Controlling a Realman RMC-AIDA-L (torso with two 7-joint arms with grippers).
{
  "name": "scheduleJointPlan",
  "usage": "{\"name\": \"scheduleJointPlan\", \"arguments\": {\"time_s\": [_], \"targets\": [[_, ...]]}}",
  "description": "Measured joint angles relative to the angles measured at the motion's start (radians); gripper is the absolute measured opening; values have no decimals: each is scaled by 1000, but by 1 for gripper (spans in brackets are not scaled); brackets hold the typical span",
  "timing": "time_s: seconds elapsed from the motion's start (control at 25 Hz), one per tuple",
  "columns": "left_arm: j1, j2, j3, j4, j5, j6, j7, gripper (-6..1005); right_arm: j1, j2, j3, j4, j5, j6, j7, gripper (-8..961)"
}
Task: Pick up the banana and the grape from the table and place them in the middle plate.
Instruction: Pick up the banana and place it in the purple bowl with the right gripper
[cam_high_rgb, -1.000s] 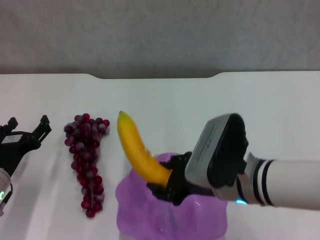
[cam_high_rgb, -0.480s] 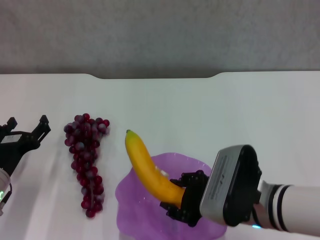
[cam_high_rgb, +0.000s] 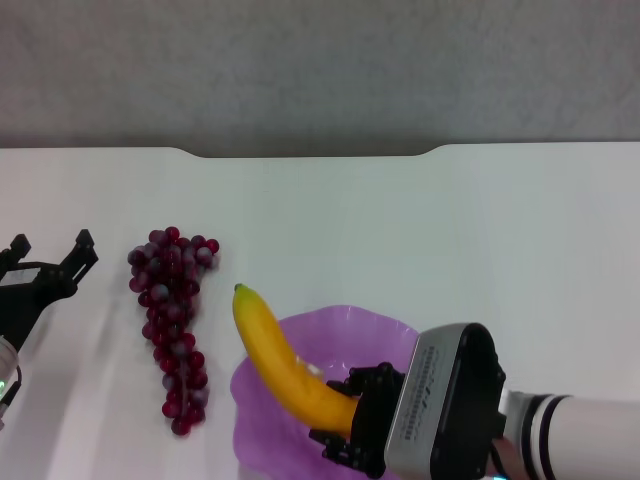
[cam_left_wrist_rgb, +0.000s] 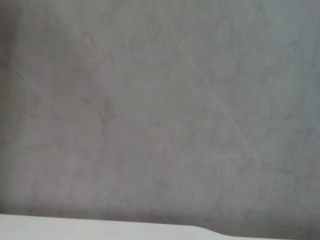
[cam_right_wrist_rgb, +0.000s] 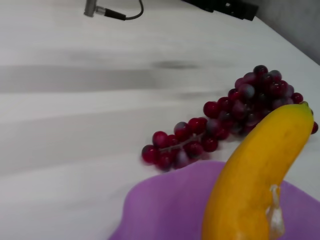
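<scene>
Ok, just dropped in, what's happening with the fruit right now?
The right gripper is shut on the banana, gripping it at its lower end over the middle plate; the green tip juts out past the plate's rim toward the grape. The banana is not yet released. The grape bunch lies untouched on the table, to the left of the plate. The left gripper sits open at the table's left edge, beside the grapes.

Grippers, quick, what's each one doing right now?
Left gripper: open, empty, parked beside the dark red grape bunch.
Right gripper: closed on the curved yellow banana, over the translucent purple plate.
</scene>
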Motion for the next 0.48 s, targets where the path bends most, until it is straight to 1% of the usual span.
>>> {"name": "scheduleJointPlan", "arguments": {"time_s": [0.32, 0.48], "targets": [[-1, 1, -3, 0, 0, -3, 1, 891, -16, -1, -12, -9, -1, -20, -38, 526], [-4, 1, -3, 0, 0, -3, 2, 891, -11, 2, -25, -45, -2, -98, -51, 529]]}}
